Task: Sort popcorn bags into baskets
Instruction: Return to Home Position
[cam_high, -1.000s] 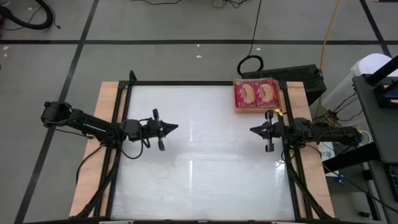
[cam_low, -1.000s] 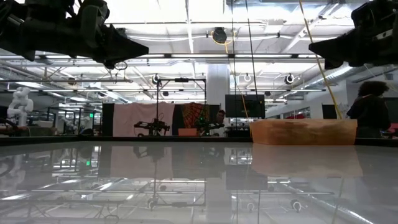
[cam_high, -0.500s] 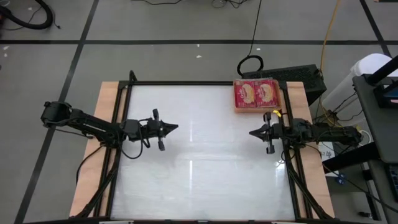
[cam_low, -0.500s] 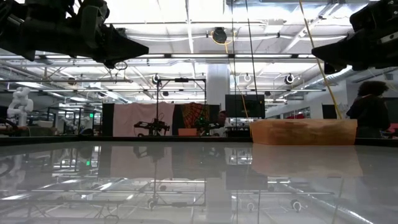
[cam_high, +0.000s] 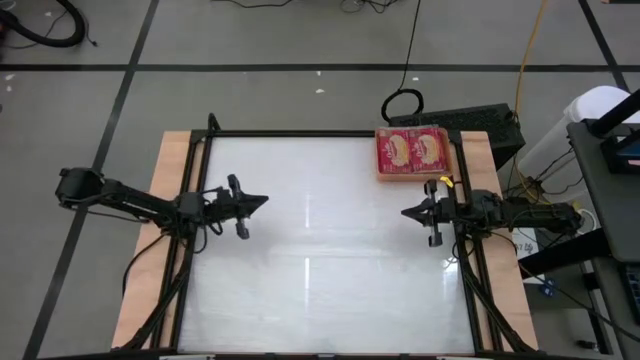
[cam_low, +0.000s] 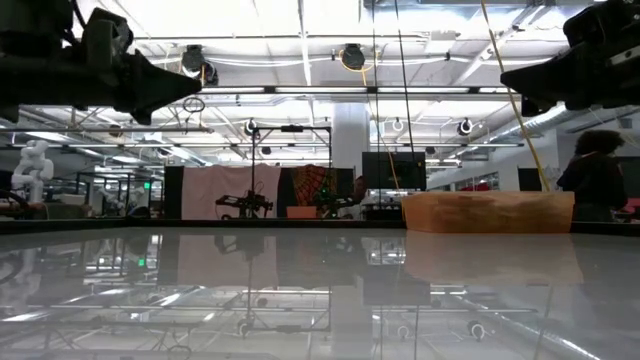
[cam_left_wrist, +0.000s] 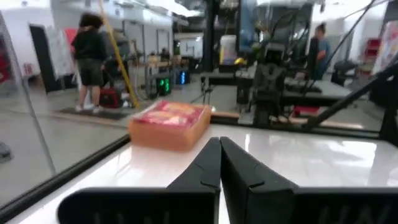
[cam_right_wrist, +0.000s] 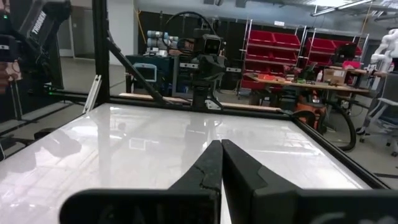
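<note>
Glossy white table in a workshop hall, with a person standing beyond its right side. At the far right corner sits the orange tray, filled with red popcorn bags lying picture side up. The left gripper hovers over the table's left part, fingers pressed together on nothing. The right gripper hangs by the right edge, just nearer than the tray, likewise clenched and empty.
</note>
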